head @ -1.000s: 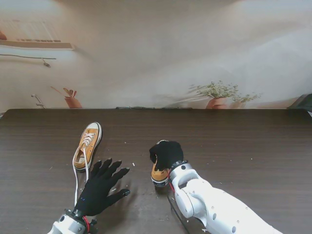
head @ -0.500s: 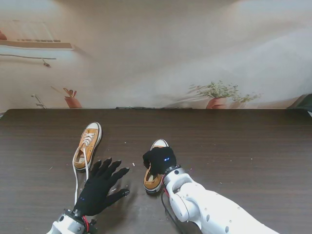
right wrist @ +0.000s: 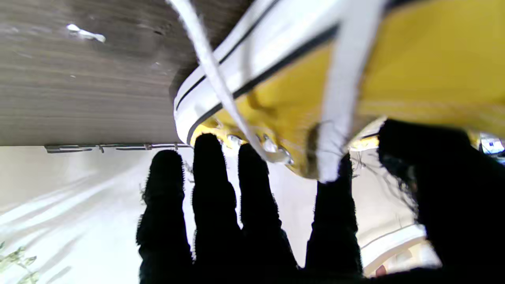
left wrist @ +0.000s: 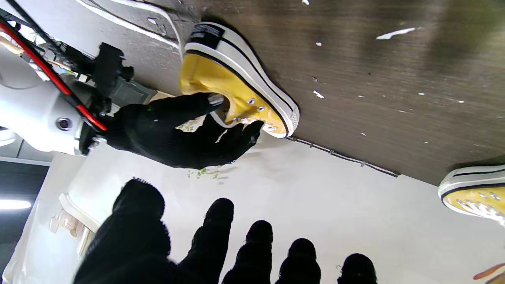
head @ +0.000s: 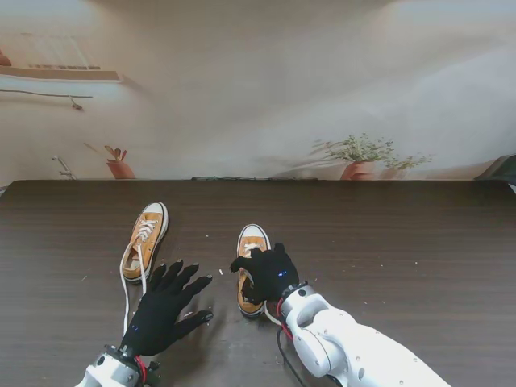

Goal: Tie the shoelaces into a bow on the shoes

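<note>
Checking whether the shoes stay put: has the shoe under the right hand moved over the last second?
Yes. The right shoe has moved left and farther from me, closing on the left shoe, which stayed put. The right hand went with it.

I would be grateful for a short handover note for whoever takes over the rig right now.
Left hand: open, fingers spread, palm down, holding nothing, just nearer to me than the left shoe.
Right hand: over the right shoe, thumb at its opening and fingers across the lace area; whether it grips is unclear.
Both shoes stand upright on the table, toes pointing away from me.
Done: nothing tied. The left shoe's lace trails loose toward me.
Left: tie a bow on each shoe.
</note>
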`<state>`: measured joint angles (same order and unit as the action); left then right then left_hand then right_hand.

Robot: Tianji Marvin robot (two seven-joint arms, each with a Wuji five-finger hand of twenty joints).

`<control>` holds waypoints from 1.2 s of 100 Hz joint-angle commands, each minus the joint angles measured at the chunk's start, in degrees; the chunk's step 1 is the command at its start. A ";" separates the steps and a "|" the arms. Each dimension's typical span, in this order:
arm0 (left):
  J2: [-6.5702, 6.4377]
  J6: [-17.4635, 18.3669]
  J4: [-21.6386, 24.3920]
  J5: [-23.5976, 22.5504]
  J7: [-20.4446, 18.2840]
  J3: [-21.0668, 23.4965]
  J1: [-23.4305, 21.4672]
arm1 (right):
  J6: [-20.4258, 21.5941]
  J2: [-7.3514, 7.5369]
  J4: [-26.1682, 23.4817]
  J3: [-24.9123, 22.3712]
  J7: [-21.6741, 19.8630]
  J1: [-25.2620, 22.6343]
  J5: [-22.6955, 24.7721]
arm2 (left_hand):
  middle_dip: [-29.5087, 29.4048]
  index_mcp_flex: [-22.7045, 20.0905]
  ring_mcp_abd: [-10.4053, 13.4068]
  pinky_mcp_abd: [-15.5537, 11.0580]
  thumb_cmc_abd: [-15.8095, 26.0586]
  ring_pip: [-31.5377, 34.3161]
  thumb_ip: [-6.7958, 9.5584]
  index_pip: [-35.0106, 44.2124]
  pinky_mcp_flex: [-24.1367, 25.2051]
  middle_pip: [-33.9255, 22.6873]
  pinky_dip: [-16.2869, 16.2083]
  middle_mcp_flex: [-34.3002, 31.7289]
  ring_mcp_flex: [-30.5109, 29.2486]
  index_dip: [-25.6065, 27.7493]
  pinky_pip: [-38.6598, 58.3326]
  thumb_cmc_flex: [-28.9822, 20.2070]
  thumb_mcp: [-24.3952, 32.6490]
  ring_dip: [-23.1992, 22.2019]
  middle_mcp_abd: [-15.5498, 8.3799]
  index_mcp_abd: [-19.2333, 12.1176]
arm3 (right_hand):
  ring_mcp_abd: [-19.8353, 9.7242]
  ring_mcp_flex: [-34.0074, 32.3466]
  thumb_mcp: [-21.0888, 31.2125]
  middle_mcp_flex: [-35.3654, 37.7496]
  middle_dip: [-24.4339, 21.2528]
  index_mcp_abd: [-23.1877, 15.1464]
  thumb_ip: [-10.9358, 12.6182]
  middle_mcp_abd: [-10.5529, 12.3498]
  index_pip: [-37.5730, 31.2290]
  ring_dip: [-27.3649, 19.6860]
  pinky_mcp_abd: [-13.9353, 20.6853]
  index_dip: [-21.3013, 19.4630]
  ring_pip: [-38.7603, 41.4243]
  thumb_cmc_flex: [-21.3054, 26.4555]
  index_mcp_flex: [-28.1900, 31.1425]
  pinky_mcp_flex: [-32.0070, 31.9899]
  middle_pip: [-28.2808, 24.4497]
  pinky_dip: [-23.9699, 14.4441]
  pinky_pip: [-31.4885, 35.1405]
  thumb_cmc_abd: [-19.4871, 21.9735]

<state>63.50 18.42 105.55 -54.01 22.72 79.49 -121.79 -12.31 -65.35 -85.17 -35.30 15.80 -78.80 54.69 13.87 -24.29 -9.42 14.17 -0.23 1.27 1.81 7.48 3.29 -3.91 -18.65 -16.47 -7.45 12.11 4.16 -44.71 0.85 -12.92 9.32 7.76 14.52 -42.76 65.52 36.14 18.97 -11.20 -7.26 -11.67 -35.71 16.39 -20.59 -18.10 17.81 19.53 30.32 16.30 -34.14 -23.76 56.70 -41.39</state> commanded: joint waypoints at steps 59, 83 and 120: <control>0.09 -0.10 -5.44 0.31 -0.12 0.96 4.42 | 7.77 2.52 -17.09 -17.46 -0.57 -18.28 2.44 | -0.88 -3.04 0.39 -4.96 -0.74 0.04 0.45 0.67 -0.62 -1.01 -0.42 -2.27 -2.11 -0.37 -1.01 -1.74 -1.05 0.94 0.42 -1.83 | -1.11 -1.09 -6.20 0.94 -1.34 1.73 -1.45 4.93 -1.28 -1.22 1.23 3.47 -0.63 -2.99 0.20 0.44 2.61 2.52 -0.34 2.95; -0.30 2.13 -8.82 -1.43 0.75 0.84 6.86 | 7.59 2.83 -16.92 -20.96 -0.33 -20.52 4.17 | -0.59 -3.35 0.72 -4.77 -1.20 0.19 0.52 1.21 -1.09 -1.54 -0.29 -2.53 -2.89 -0.11 -0.96 -1.92 -0.87 0.79 0.13 -2.08 | -1.54 -2.97 -3.89 2.45 0.03 3.14 -0.91 4.92 -1.97 0.22 0.63 2.92 1.70 -1.30 3.14 1.84 -0.57 1.99 1.44 1.68; -0.41 2.48 -12.61 -1.95 2.56 -0.48 9.83 | 5.74 3.40 -9.17 -21.41 0.63 -17.67 7.13 | -0.12 -4.10 0.70 -4.47 -1.63 0.33 0.51 2.00 -1.53 -2.67 0.05 -2.98 -3.70 0.12 -1.01 -2.28 -0.53 0.54 0.24 -1.92 | -2.60 -4.08 0.37 2.97 1.39 2.80 -0.87 5.23 -2.31 1.57 0.51 1.37 4.39 0.61 4.66 2.78 -4.06 0.97 3.12 -0.98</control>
<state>63.22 21.23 92.84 -55.86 26.55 79.17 -112.11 -6.06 -62.70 -95.88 -56.77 17.29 -97.20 61.46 13.87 -27.21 -9.39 14.17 -1.07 1.86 1.81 9.28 1.89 -6.02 -18.65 -19.29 -10.48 12.11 4.16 -45.56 0.85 -12.92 9.36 7.76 12.64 -45.53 63.30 38.41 19.51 -8.91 -8.10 -7.46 -37.36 17.18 -20.11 -15.79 21.66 18.61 34.31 19.19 -36.92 -21.98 58.96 -41.06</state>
